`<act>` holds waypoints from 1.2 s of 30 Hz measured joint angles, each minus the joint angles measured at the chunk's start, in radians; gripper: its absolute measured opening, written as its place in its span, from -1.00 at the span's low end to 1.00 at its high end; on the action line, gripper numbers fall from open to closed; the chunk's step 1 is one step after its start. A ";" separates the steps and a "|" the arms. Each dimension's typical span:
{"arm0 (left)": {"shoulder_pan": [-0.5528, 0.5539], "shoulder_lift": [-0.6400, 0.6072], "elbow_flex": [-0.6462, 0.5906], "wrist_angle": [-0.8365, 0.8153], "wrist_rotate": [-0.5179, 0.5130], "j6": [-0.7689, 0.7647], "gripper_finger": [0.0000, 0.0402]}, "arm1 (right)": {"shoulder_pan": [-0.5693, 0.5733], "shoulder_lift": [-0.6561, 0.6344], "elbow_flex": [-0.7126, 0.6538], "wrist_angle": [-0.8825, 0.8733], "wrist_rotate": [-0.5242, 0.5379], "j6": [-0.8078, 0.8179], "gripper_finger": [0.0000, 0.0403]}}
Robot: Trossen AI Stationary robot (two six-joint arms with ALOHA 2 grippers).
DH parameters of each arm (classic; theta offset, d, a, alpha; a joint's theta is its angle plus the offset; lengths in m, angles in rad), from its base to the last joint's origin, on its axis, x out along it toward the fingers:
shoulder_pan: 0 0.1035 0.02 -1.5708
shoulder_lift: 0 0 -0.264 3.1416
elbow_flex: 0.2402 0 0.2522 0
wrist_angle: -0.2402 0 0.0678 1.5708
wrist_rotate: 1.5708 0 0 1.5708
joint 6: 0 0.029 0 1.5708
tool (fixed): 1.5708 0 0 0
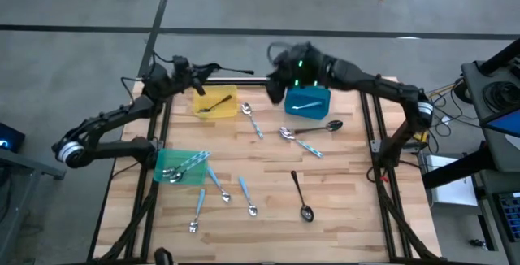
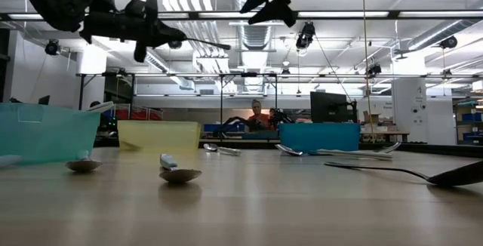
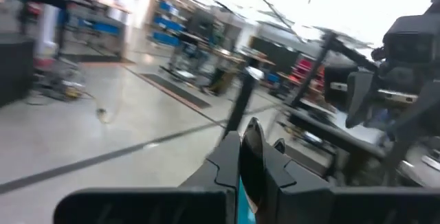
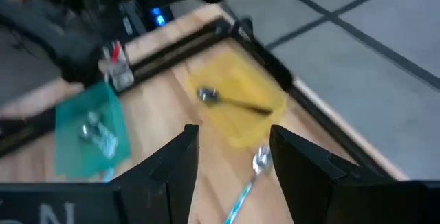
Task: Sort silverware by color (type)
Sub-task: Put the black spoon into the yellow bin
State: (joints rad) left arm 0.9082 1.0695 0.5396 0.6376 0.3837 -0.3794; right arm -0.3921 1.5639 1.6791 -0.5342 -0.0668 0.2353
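My left gripper (image 1: 213, 71) hangs above the far edge of the yellow bin (image 1: 215, 102), shut on a dark spoon (image 1: 236, 72) that sticks out level toward the table's right. Another dark spoon (image 4: 230, 102) lies inside the yellow bin. My right gripper (image 4: 230, 162) is open with nothing between its fingers. It is raised beside the blue bin (image 1: 307, 100), which holds a blue-handled utensil (image 1: 305, 105). The green bin (image 1: 180, 166) holds several silver pieces. My left gripper pinches the dark spoon's bowl end (image 3: 251, 157) between its two fingers. The fingers point about level and lie along the spoon. The handle (image 3: 240, 104) runs straight on beyond the fingertips. The spoon is lifted clear of table and bins.
Loose on the wooden table lie blue-handled spoons (image 1: 253, 121) (image 1: 302, 141) (image 1: 218, 185) (image 1: 246, 196) (image 1: 197, 212) and two dark spoons (image 1: 317, 127) (image 1: 301, 196). A person (image 2: 260, 114) sits in the room beyond the table's far edge.
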 joint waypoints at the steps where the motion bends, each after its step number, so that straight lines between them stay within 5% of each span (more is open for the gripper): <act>1: 0.019 -0.006 0.000 -0.010 0.001 0.000 -1.00 | -0.033 0.000 0.000 0.021 -0.036 0.004 -0.15; 8: 0.068 -0.008 0.001 -0.006 0.020 -0.017 -1.00 | -0.214 0.111 0.000 0.244 -0.368 0.113 -0.15; 15: 0.091 -0.010 0.002 0.017 0.021 -0.078 -1.00 | -0.259 0.238 -0.001 0.439 -0.565 0.102 -0.15; 36: 0.124 0.018 0.002 0.013 -0.011 -0.248 -1.00 | -0.254 0.386 0.001 0.764 -0.541 0.069 -0.15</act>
State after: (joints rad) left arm 1.0325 1.0875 0.5415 0.6509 0.3725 -0.6274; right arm -0.6460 1.9498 1.6798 0.2300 -0.6074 0.3045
